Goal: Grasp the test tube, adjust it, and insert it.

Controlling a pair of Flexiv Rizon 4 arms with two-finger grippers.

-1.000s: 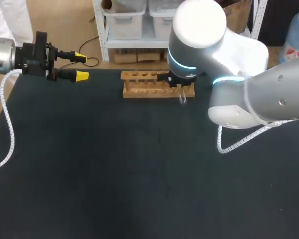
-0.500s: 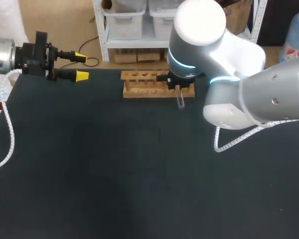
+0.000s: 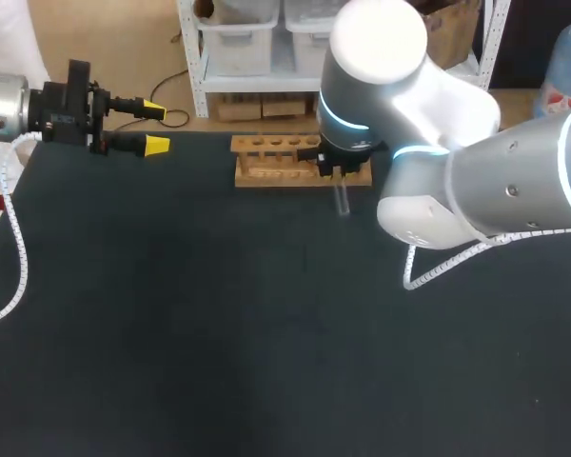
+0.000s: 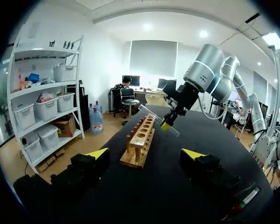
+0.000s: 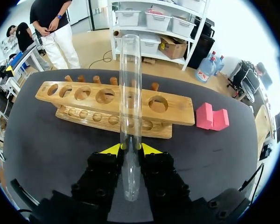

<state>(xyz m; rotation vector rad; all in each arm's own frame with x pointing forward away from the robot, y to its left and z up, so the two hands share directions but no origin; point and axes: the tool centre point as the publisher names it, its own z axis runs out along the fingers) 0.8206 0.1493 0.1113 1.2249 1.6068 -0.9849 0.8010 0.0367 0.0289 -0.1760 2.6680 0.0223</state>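
Test tube (image 5: 130,93) shifted slightly (right fingers (image 5: 112,149) pinch it).

This looks like a robotics lab. A dark-covered table (image 3: 171,333) carries a wooden rack (image 3: 302,162) drilled with holes. A glass test tube (image 5: 129,70) is held just before the rack by the right arm, with the left arm (image 3: 0,103) off to the left.

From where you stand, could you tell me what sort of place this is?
Probably a robotics lab bench: a dark table bears a wooden rack with holes, and the right gripper holds a glass test tube at a tilt by it.
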